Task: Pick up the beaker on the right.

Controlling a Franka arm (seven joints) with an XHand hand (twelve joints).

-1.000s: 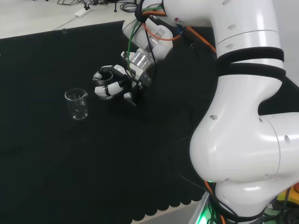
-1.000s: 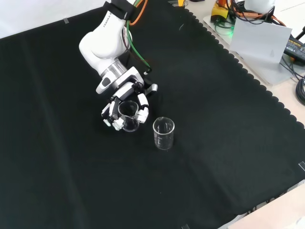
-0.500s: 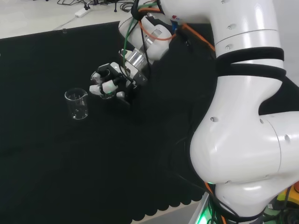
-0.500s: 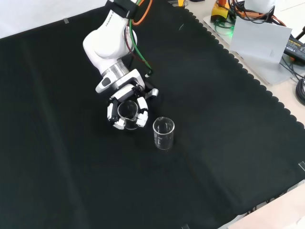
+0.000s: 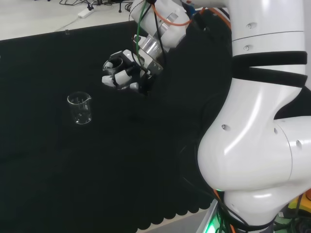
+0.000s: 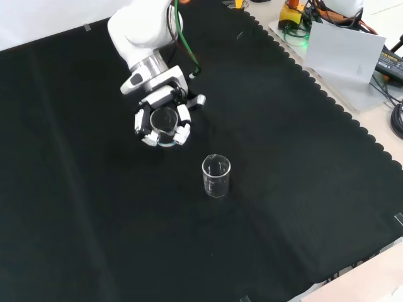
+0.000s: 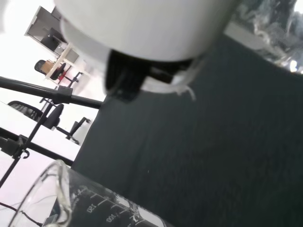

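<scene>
My hand (image 6: 162, 119) curls around one beaker (image 6: 163, 119), lifted clear of the cloth (image 6: 283, 189), the other beaker (image 6: 216, 175) standing apart.

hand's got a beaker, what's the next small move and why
Probably keep raising it a little, straight up. The hand has its fingers curled round the held beaker, which looks clear of the black cloth, and the other beaker stands apart nearby, so sideways travel risks a knock.
</scene>
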